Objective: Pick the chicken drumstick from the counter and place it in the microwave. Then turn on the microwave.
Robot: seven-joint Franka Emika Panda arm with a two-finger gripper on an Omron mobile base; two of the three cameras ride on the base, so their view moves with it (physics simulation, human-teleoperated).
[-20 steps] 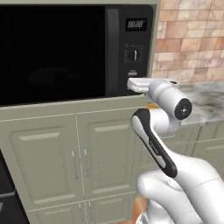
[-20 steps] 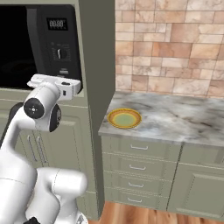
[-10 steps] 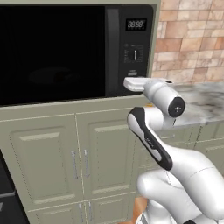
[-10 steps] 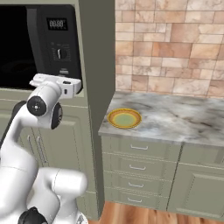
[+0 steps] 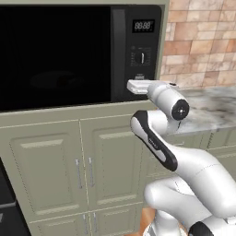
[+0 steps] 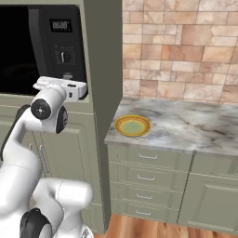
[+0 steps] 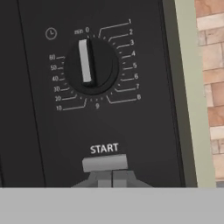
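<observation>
A: Start with what's nearest. What is the arm doing?

B: It reaches forward from the base, with the gripper (image 7: 112,177) right up at the microwave (image 5: 69,55) control panel. In the hand view the two fingertips (image 7: 101,178) are pressed together, nothing between them, and their tips sit at the lower edge of the grey START button (image 7: 105,162).

A: So which step is this?

B: I judge it to be the last one, turning the microwave on. The dark glass door (image 5: 55,57) looks shut, which fits the placing being done.

A: And the chicken drumstick?

B: I cannot make it out. The glass is too dark to see inside. The counter (image 6: 186,125) to the right carries a round yellow-green plate (image 6: 132,125) with nothing on it, and no drumstick lies on the stone, so it is probably inside the microwave.

A: What sits above the button?

B: The timer dial (image 7: 89,64), its pointer standing near the zero mark. Farther up the panel, in the base views, the digital display (image 5: 143,25) shows digits too small to read surely.

A: What does the next move call for?

B: A short, straight push into the panel, keeping the closed tips centred on START, so they don't slip off its lower edge. Whether the button is already depressed I cannot tell.

A: Beyond that?

B: A brick wall (image 6: 186,51) behind the counter, far right.
</observation>
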